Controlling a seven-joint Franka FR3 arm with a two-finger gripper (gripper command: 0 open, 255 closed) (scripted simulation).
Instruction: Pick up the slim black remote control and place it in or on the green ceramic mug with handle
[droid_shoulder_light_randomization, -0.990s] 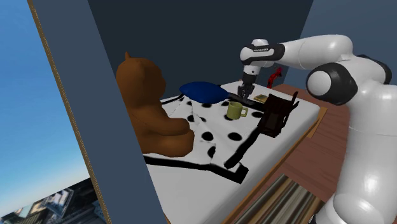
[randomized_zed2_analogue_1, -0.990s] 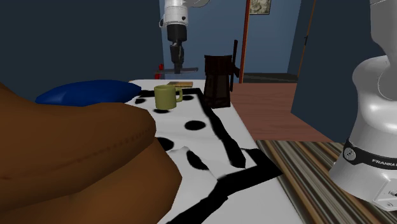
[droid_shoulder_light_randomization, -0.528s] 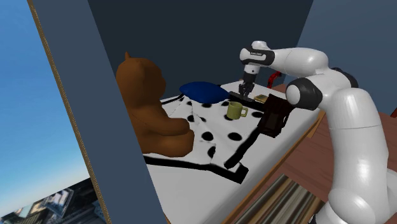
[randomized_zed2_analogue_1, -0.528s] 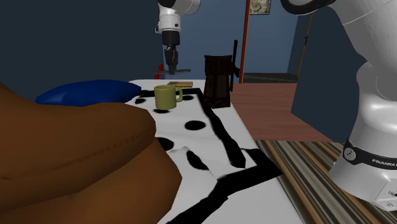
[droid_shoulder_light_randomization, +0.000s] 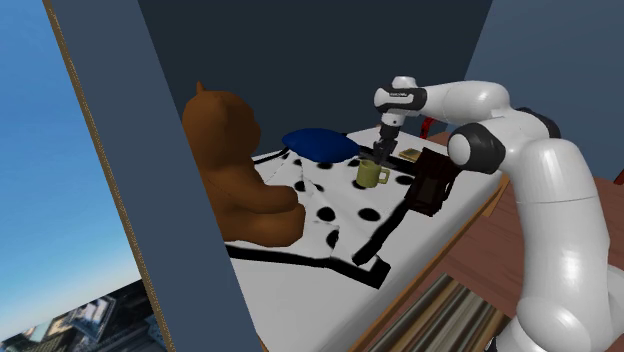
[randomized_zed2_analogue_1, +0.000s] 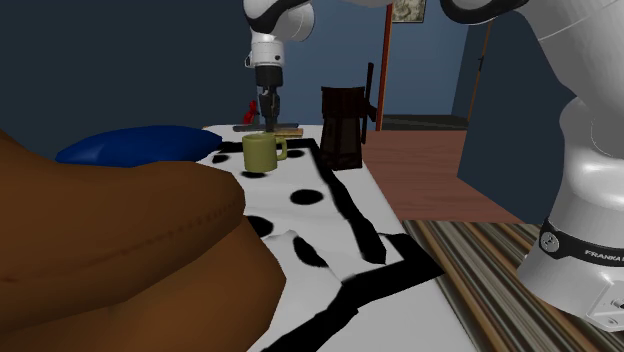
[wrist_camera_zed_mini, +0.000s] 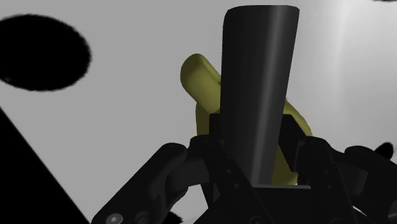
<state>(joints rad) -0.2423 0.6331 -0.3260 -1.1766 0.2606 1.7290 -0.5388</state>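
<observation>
Hanging from your gripper (randomized_zed2_analogue_1: 268, 108), the slim black remote (wrist_camera_zed_mini: 257, 83) is clamped between both fingers and lies level, with the olive-green mug (randomized_zed2_analogue_1: 262, 153) right beneath it; you cannot tell whether it touches the rim. The mug stands upright, handle toward the second exterior view's right, on a white bedcover with black spots (randomized_zed2_analogue_1: 300, 170), between a blue pillow (randomized_zed2_analogue_1: 135, 145) and a dark brown container (randomized_zed2_analogue_1: 343, 130). A brown teddy bear (droid_shoulder_light_randomization: 235, 165) sits nearby.

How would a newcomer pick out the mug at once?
Find the white bed cover with black spots, beside the big brown teddy bear. On it, between the blue pillow and the dark brown container, stands the mug: the only yellow-green thing, with a handle.
</observation>
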